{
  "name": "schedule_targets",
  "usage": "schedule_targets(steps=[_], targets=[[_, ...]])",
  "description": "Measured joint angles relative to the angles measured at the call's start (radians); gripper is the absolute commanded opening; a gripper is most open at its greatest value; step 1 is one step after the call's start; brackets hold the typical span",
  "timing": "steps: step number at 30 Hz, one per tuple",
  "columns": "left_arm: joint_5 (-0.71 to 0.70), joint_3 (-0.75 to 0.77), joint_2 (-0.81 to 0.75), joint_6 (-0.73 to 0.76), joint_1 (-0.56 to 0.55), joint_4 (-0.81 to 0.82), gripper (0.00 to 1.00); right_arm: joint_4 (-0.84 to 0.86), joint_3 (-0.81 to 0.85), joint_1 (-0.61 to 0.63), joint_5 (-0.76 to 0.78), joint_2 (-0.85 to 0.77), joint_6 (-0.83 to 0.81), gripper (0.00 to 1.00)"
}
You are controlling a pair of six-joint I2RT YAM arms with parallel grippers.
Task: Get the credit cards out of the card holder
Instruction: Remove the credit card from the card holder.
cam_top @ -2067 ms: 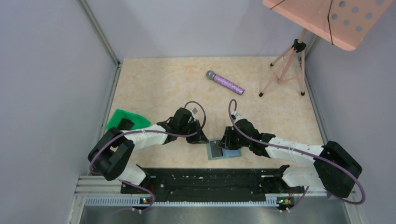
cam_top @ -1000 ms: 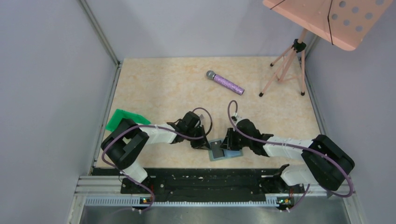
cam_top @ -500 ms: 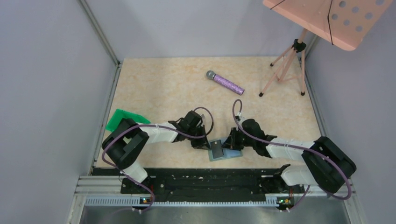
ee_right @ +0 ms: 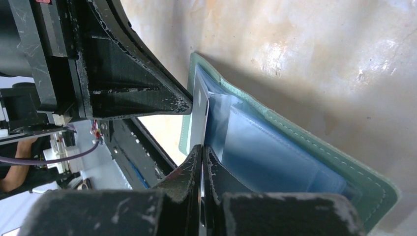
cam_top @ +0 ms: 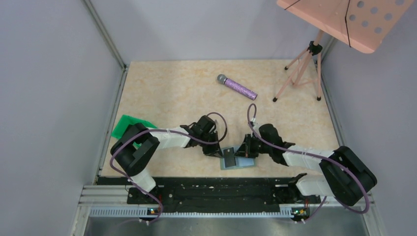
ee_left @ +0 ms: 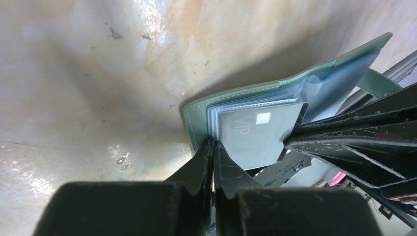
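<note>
The grey-green card holder (cam_top: 246, 163) lies open near the table's front edge, between both grippers. My left gripper (cam_top: 216, 150) is shut on the holder's left edge; in the left wrist view the fingertips (ee_left: 213, 143) pinch the green cover (ee_left: 196, 118) and clear sleeves. A credit card (cam_top: 229, 158) sticks up from the holder; it looks dark from above and grey with "VIP" on it in the left wrist view (ee_left: 255, 132). My right gripper (cam_top: 239, 153) is shut on that card; the right wrist view shows it (ee_right: 202, 147) clamped on the card's thin edge (ee_right: 200, 110), beside the blue-grey inner panel (ee_right: 275, 157).
A purple microphone (cam_top: 237, 87) lies at the far middle. A pink music stand's tripod (cam_top: 305, 64) stands at the far right. A bright green sheet (cam_top: 132, 126) lies at the left, behind the left arm. Grey walls close both sides.
The left gripper has moved right to the holder's left edge and closed on it. The right gripper has stayed about in place and closed on the card, which still stands tilted out of the sleeve.
</note>
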Motion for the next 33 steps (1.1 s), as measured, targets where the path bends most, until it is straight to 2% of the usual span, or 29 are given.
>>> schedule_targets(steps=[17, 33], targets=[[-0.031, 0.034, 0.008, 0.014, -0.014, -0.055, 0.04, -0.122, -0.003, -0.079, -0.010, -0.077, -0.040, 0.00], [-0.036, 0.039, 0.008, 0.021, -0.018, -0.060, 0.03, -0.086, -0.018, -0.091, -0.071, -0.099, 0.000, 0.00]])
